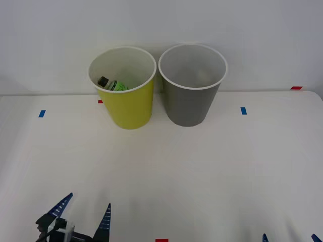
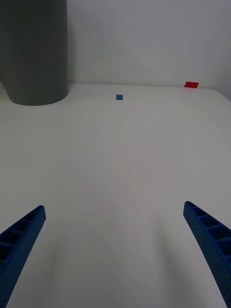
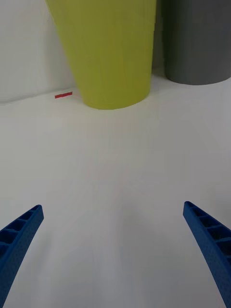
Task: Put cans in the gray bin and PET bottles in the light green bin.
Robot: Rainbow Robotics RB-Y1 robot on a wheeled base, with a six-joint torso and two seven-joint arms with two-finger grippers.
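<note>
- From the front camera, my white table [image 1: 161,171] runs back to a plain pale wall. The light green bin [image 1: 126,101] and the gray bin [image 1: 192,98] stand upright side by side at the far edge, nearly touching. The PET bottle [image 1: 112,84] lies tilted inside the light green bin, its dark cap toward the left. Blue tape marks [image 1: 42,113] sit left and right on the table, with red ones near the back edge and at the near edge. My left gripper [image 1: 85,214] hovers at the near left with its fingers spread apart; the tips of my right gripper [image 1: 290,238] peek in at the near right.
- From my right wrist, my fingers [image 2: 21,240] are wide apart over bare white table, the gray bin [image 2: 33,53] far ahead, a blue mark [image 2: 119,97] and a red mark [image 2: 191,84] beyond.
- From my left wrist, my fingers [image 3: 19,236] are likewise spread, holding nothing. The light green bin [image 3: 108,53] stands ahead, the gray bin [image 3: 197,41] just beside it, a red strip [image 3: 63,95] by the wall.
</note>
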